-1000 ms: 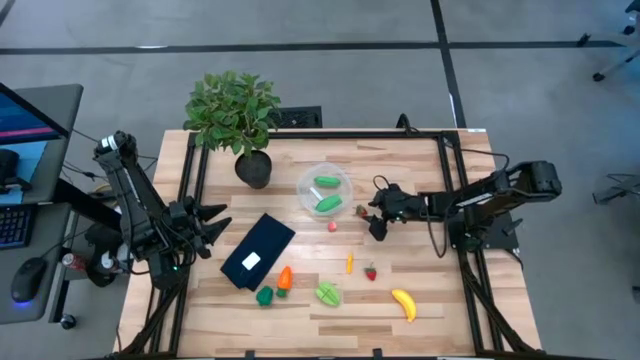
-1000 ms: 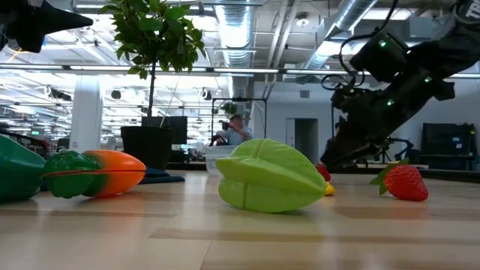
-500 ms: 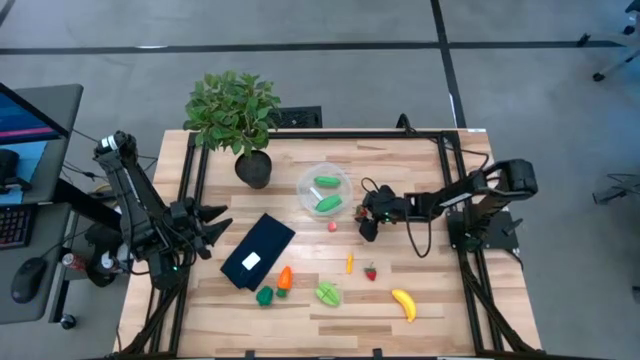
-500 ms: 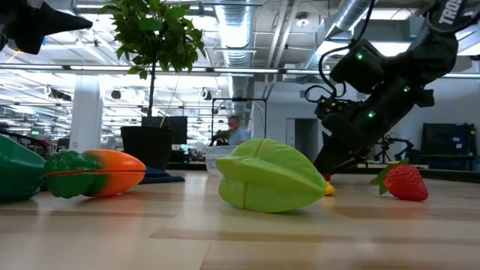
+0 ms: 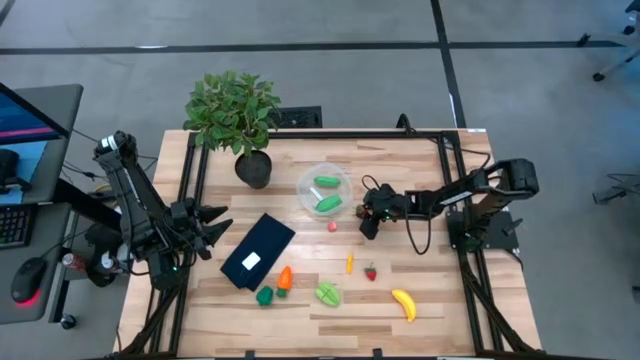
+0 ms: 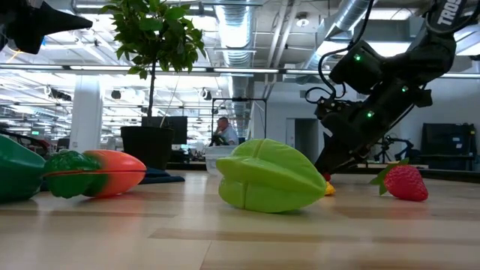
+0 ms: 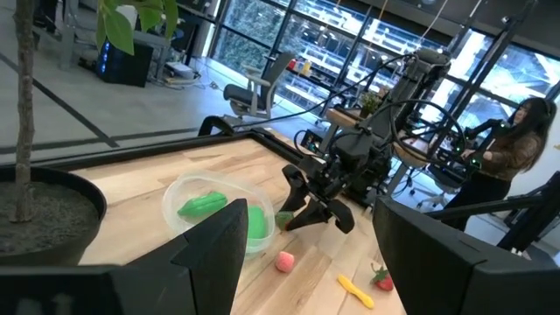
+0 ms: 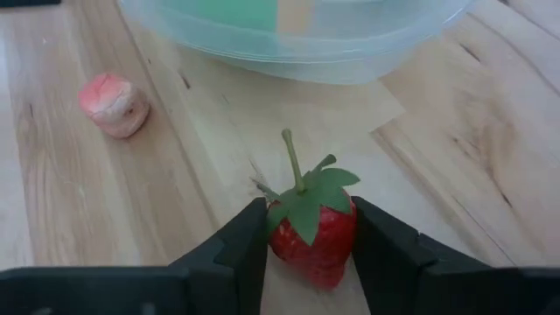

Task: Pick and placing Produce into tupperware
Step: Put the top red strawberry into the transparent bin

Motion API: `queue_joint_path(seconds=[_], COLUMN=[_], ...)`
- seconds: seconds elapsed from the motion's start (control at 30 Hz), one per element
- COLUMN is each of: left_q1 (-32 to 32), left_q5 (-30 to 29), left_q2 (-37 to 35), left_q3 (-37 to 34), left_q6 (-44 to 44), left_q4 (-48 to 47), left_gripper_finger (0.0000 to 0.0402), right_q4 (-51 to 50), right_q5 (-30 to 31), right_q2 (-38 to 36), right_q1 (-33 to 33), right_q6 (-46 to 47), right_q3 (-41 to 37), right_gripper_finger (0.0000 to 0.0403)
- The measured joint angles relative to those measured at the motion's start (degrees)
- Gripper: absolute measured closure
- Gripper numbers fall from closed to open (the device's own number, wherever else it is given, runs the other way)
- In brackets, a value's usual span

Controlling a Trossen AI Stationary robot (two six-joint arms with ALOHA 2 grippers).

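Observation:
A red strawberry (image 8: 315, 245) with a green leaf cap lies on the wooden table just right of the round clear tupperware (image 5: 325, 190), which holds two green pieces. My right gripper (image 8: 311, 219) is shut on this strawberry; in the high view it shows partly at the fingertips. More produce lies loose on the table: a small pink piece (image 5: 332, 226), a second strawberry (image 5: 371, 272), a banana (image 5: 403, 303), a green star fruit (image 5: 327, 294) and an orange carrot (image 5: 285, 277). My left gripper (image 5: 215, 222) waits open at the table's left. My right gripper pinches the strawberry's two sides (image 8: 278, 241) between its two fingers (image 8: 249, 236), below the leaf cap. The fingers slant down from the table's right side. The strawberry's stem points up and away from the fingers, and the fingertips (image 6: 326, 172) reach down to the tabletop.
A potted plant (image 5: 235, 110) stands at the far left. A dark flat rectangle with a white label (image 5: 258, 250) lies left of centre, with a green piece (image 5: 264, 295) near it. A small yellow piece (image 5: 349, 263) lies near the second strawberry. A person sits in the room behind.
My right gripper has moved toward the table's left edge, closer to the tupperware, and then stopped low over the table.

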Motion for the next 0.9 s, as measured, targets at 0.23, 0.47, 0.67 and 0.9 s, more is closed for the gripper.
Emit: queue_joint_path(seconds=[0.23,0.47,0.67,0.9], left_q1=[0.0,-0.01,0.0,-0.01], left_q5=[-0.01,-0.02,-0.02,-0.04], left_q2=[0.0,0.0,0.0,0.0], left_q3=[0.0,0.0,0.0,0.0], left_q6=[0.02,0.04,0.07,0.09], left_q4=[-0.02,-0.02,-0.02,-0.04], left_gripper_finger=[0.0165,0.0165,0.0165,0.0165], right_q4=[0.04,0.11,-0.02,-0.09], right_q5=[-0.88,-1.29,-1.03,-0.9], right_q2=[-0.02,-0.04,-0.04,-0.07], right_q1=[-0.02,0.02,0.0,-0.02], right_q6=[0.0,0.46,0.59,0.61], right_q3=[0.0,0.0,0.0,-0.02], right_gripper_finger=[0.0235,0.0197,0.0225,0.0265])
